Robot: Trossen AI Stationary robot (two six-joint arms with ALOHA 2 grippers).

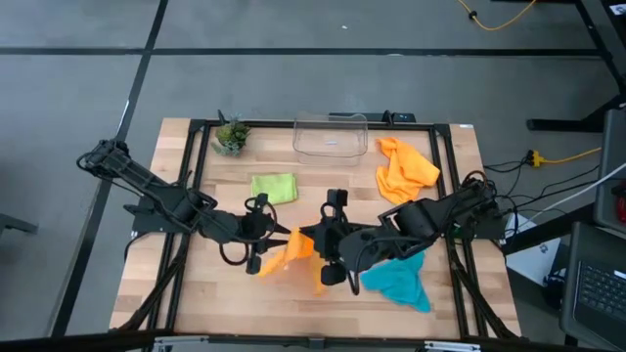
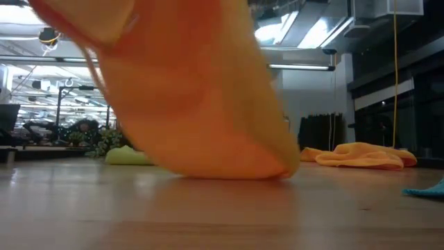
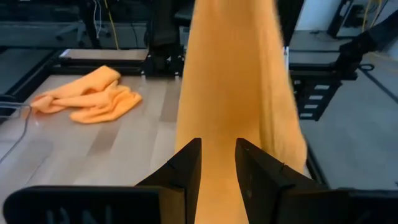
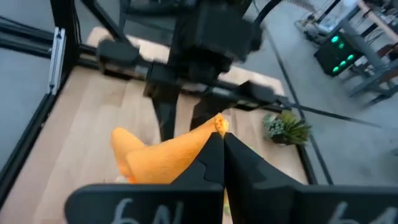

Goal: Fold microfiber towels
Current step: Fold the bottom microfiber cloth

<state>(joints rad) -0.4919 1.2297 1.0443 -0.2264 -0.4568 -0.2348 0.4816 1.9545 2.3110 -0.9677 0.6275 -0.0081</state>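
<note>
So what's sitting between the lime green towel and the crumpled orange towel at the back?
Only bare tabletop between the lime green towel and the crumpled orange towel, in the high view; the clear bin sits farther back.

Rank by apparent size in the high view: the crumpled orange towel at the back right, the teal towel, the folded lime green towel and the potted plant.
1. Crumpled orange towel and teal towel: they look about alike, so I will not rank one above the other.
2. Lime green towel.
3. Potted plant, smallest.
</note>
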